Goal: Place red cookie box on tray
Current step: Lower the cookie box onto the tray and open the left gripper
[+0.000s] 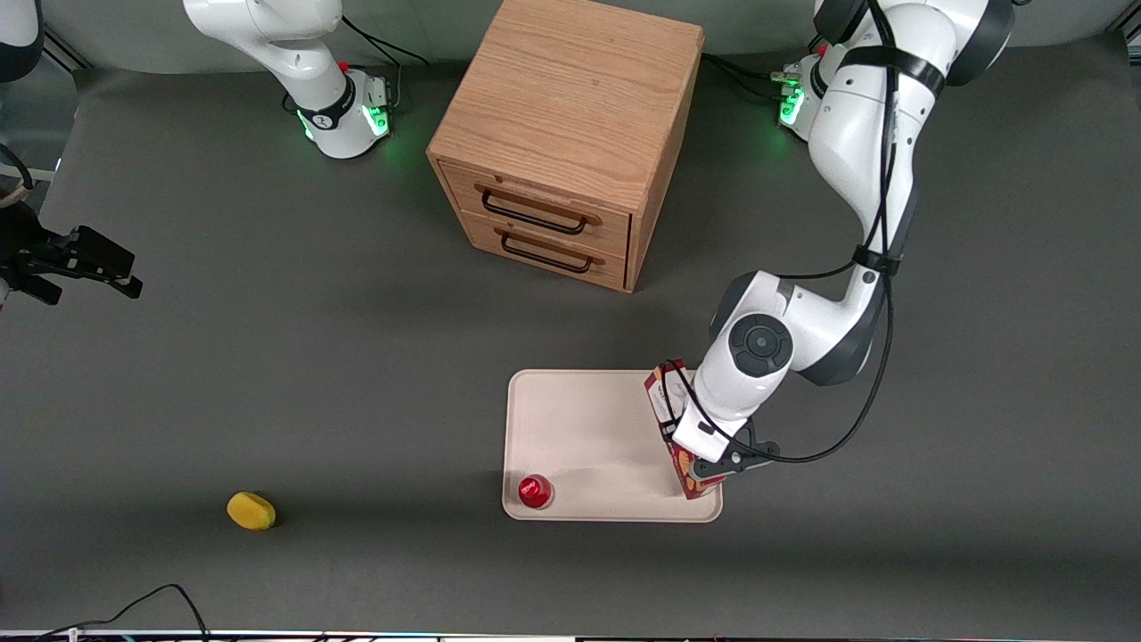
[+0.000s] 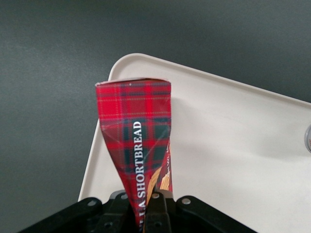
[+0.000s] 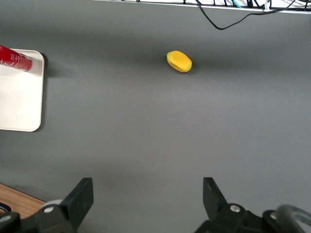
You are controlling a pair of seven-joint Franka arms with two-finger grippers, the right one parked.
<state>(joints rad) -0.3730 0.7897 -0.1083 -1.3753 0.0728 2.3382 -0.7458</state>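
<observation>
Front view: my tool (image 1: 704,450) grips the tartan cardboard cookie box (image 1: 664,392) over the smooth cream tray (image 1: 579,428), matte grey counter (image 1: 357,357).

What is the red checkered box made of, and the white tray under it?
The red cookie box looks like thin printed cardboard: it creases where the end effector pinches it. The tray looks like smooth matte plastic with rounded corners, though I can't be sure.

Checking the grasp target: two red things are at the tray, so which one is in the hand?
The red cookie box, the long tartan carton clamped in the hand over the tray edge. The small round red object sits untouched at a tray corner.
</observation>
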